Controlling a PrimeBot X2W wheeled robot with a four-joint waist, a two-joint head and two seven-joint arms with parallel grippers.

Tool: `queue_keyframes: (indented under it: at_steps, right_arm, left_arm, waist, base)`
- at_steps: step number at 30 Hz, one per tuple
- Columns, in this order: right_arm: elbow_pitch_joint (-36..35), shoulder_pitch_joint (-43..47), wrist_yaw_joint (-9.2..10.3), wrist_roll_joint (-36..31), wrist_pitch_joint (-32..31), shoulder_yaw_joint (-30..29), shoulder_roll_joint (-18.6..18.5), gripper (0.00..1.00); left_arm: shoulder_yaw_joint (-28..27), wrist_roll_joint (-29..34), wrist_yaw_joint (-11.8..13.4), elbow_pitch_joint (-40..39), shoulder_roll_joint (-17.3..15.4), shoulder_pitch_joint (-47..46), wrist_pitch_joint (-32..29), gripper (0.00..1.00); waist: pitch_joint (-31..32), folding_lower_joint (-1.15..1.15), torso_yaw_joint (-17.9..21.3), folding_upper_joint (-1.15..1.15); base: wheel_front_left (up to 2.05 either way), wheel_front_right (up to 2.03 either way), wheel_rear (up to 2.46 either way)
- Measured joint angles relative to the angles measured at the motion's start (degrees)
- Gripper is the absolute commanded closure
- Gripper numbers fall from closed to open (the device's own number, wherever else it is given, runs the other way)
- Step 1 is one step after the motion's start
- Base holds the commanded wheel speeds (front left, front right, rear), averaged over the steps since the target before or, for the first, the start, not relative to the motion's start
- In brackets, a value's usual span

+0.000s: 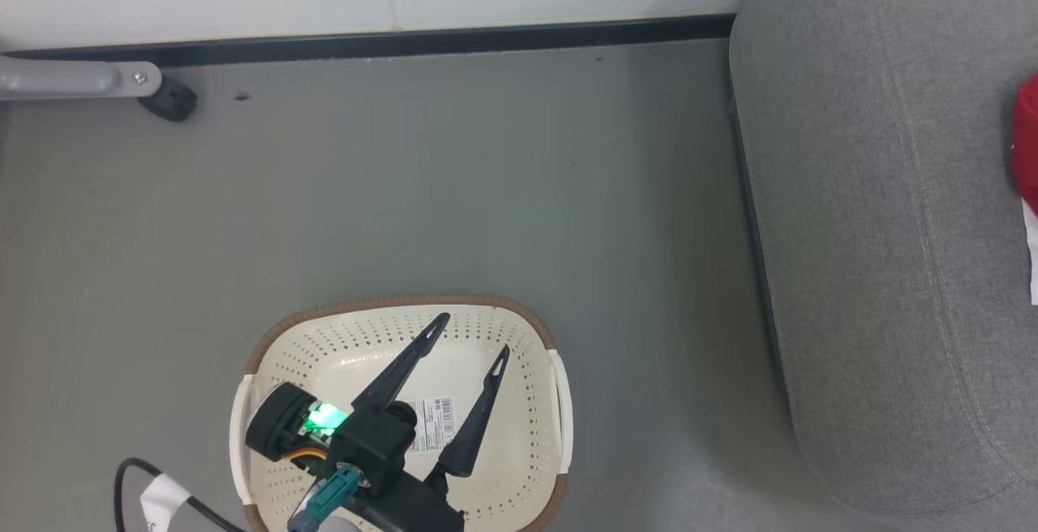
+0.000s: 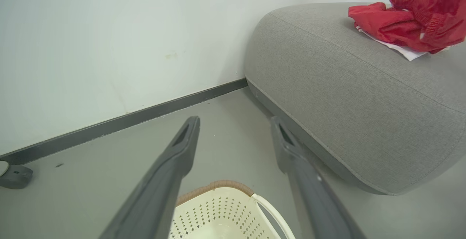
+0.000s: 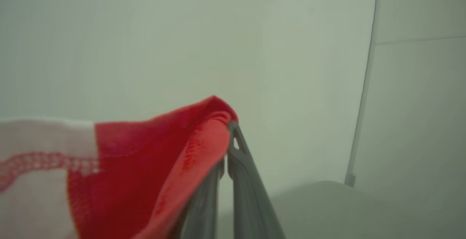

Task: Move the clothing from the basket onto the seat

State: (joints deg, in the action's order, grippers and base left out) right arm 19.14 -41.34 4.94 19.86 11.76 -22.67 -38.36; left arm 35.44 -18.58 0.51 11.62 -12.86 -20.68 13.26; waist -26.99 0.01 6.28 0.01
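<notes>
Left end effector (image 1: 474,334), fingers apart, over basket (image 1: 389,302); perhaps clothing (image 1: 1027,143) on seat (image 1: 876,232)

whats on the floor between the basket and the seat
Nothing: in the head view the stretch of grey floor between the basket and the seat is bare. The left wrist view shows the same bare gap.

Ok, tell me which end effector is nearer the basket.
Left. The left end effector hangs open directly over the basket, fingers above its floor. The right end effector is shut on the clothing before a pale wall, apart from the basket.
</notes>
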Motion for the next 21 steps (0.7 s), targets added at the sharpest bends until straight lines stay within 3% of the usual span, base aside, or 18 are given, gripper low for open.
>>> queue_keyframes:
  at_steps: [9,12,13,21]
  right_arm:
    - [7.0,1.2,-1.42,1.4,1.2,2.2,4.7,1.0]
    - [10.6,1.2,-1.13,1.4,1.4,2.3,6.3,1.0]
    - [15.2,2.1,-0.32,1.4,1.4,1.3,6.9,1.0]
    - [19.4,3.2,0.1,0.5,1.4,2.8,6.8,1.0]
  left_arm:
    - [-0.6,0.0,0.3,-0.6,-1.5,0.0,0.0,0.0]
    - [-0.6,0.0,0.5,-0.6,-1.5,0.0,0.0,0.0]
    - [-0.8,0.0,0.5,-0.6,-1.6,0.1,0.0,0.0]
    - [-1.1,0.0,0.6,-0.6,-1.6,0.1,0.0,0.0]
  waist:
    - [-2.3,0.0,0.4,0.0]
    - [-2.7,0.0,0.4,0.0]
    - [-2.8,0.0,0.4,0.0]
    - [-2.7,-0.01,0.5,0.0]
  base:
    - [0.0,0.0,0.0]
    - [0.0,0.0,0.0]
    - [0.0,0.0,0.0]
    - [0.0,0.0,0.0]
